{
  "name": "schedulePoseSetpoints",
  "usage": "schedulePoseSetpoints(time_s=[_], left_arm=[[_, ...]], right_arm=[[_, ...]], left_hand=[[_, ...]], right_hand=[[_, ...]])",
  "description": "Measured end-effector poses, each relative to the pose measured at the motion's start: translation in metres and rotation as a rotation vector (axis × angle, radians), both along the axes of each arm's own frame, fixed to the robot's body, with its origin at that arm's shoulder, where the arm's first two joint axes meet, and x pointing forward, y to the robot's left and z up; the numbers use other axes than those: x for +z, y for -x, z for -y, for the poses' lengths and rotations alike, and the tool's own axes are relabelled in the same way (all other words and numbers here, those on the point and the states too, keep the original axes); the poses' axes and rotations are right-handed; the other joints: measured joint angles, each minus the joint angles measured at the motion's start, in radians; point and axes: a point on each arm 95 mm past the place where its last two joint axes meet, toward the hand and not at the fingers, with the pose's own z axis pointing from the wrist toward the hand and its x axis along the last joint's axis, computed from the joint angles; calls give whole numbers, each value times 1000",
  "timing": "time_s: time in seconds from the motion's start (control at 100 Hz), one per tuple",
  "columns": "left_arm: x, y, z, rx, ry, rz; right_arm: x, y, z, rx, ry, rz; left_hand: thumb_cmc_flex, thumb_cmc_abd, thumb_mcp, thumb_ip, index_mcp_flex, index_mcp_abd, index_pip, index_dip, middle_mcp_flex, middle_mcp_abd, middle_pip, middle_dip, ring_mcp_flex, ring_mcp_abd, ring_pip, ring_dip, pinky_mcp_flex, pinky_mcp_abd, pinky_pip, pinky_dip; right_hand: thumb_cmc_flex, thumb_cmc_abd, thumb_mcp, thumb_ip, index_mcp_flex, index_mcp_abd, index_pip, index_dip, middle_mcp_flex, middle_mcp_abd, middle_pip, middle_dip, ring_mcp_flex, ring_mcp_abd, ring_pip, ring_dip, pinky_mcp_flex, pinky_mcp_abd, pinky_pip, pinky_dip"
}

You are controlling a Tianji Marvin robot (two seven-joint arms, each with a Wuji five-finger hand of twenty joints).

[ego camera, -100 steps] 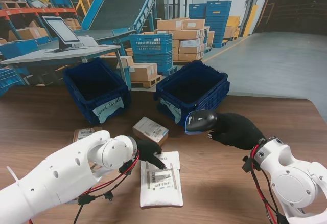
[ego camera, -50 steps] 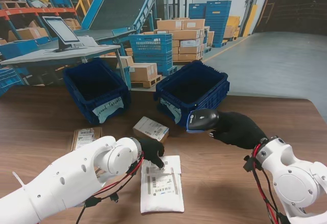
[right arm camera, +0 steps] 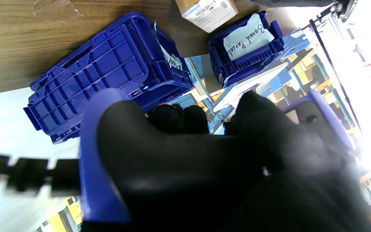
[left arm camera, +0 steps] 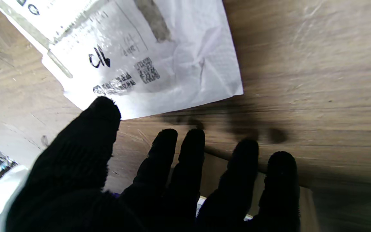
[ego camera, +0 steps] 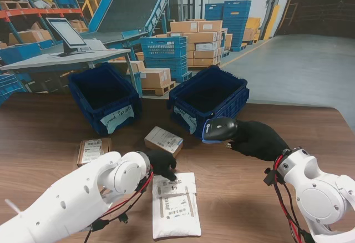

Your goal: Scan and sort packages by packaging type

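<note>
White mailer (ego camera: 176, 205) lies flat on the table (ego camera: 44, 126); our left hand (ego camera: 161, 163), fingers (left arm camera: 159, 161) spread and empty, rests at its far edge. Right of the mailer, our right hand (ego camera: 258, 140) grips the scanner (ego camera: 219, 129).

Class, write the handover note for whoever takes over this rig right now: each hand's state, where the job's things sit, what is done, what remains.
Left hand: open, fingertips at the far edge of the white mailer bag, not gripping it.
Right hand: shut on the barcode scanner, held near the right blue bin.
Small box lies between the bins; flat box lies on the left, near the left blue bin, labelled boxed parcels.
Done: no parcel visible in either bin.
Left: scan and sort all three.
</note>
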Motion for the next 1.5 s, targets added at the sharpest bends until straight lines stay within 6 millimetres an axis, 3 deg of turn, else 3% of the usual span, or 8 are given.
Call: schedulePoseSetpoints(time_s=[0.07,0.31,0.47,0.67,0.99,1.12,1.2,1.5], left_arm=[[2,5,-4,34,12,5],[40,19,-22,86,96,136],[66,32,-36,-39,235,223],[82,63,-53,-88,494,-47],[82,79,-52,-255,499,-190],[78,73,-44,-325,491,-240],[73,71,-40,-378,517,-339],[64,49,-26,-445,463,-415]], right_arm=[[0,0,0,0,0,-1],[1,-2,-4,1,3,-1],[5,-6,-7,-8,-3,15],[7,-7,-9,-10,6,23],[11,-7,-14,-13,1,42],[13,-7,-14,-18,-3,48],[15,-6,-13,-27,-8,53],[16,-7,-11,-38,-22,60]], left_hand=[[0,12,-22,0,-18,6,-62,-33,-23,7,-34,-35,11,-57,62,-4,-11,-1,-20,-3],[0,59,-72,0,-79,18,-138,-72,-102,20,-105,-96,-23,-68,64,-66,-37,-1,-62,-15],[0,59,-81,3,-76,26,-145,-84,-113,23,-127,-110,-61,-79,30,-101,-48,-3,-85,-26],[0,79,-81,4,-75,29,-145,-85,-112,39,-129,-119,-55,-79,30,-117,-48,-3,-96,-28],[2,110,-130,4,-75,38,-145,-94,-112,39,-139,-124,-57,-79,30,-119,-48,-3,-97,-28],[6,138,-142,4,-75,39,-145,-94,-112,41,-140,-124,-67,-79,30,-119,-48,-5,-97,-28],[35,152,-218,5,-76,39,-145,-94,-112,41,-142,-124,-64,-79,30,-119,-48,-10,-97,-17],[46,173,-245,15,-76,39,-145,-94,-112,42,-142,-124,-66,-79,30,-119,-48,-16,-109,-16]], right_hand=[[0,0,0,0,0,0,0,0,0,0,0,0,0,0,0,0,0,0,0,0],[0,0,0,0,0,0,-3,1,0,0,0,0,0,0,0,0,0,2,0,0],[0,0,0,0,0,0,-5,2,0,0,0,0,0,0,0,0,0,3,0,0],[0,0,0,0,0,0,-6,6,0,0,0,0,0,0,0,0,0,4,0,0],[0,0,0,0,0,0,-7,9,0,0,0,0,0,0,0,0,0,4,0,0],[0,0,0,0,0,0,-7,9,0,0,0,0,0,0,0,0,0,4,0,0],[0,0,0,0,0,0,-8,9,0,0,0,0,0,0,0,0,0,4,0,0],[0,0,0,0,0,0,-8,10,0,0,0,0,0,0,0,0,0,6,0,0]])
